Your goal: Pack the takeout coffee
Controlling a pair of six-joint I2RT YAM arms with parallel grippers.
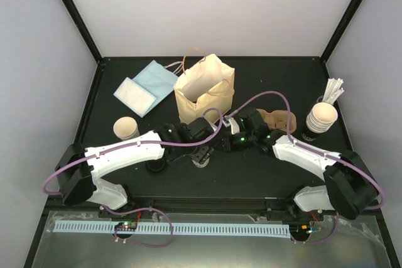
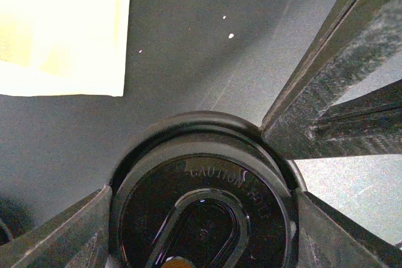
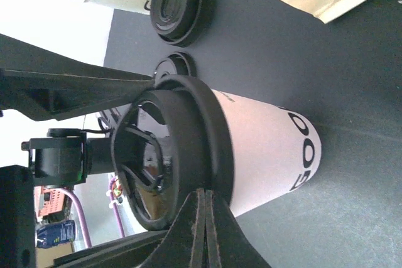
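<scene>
A white paper cup with a black plastic lid is gripped upright just in front of the brown paper bag by the left pincer, spread wide about the lid's rim. The right pincer is pressed together, empty, beside it. An uncapped cream-beige paper cup is seen left of the bag.
</scene>
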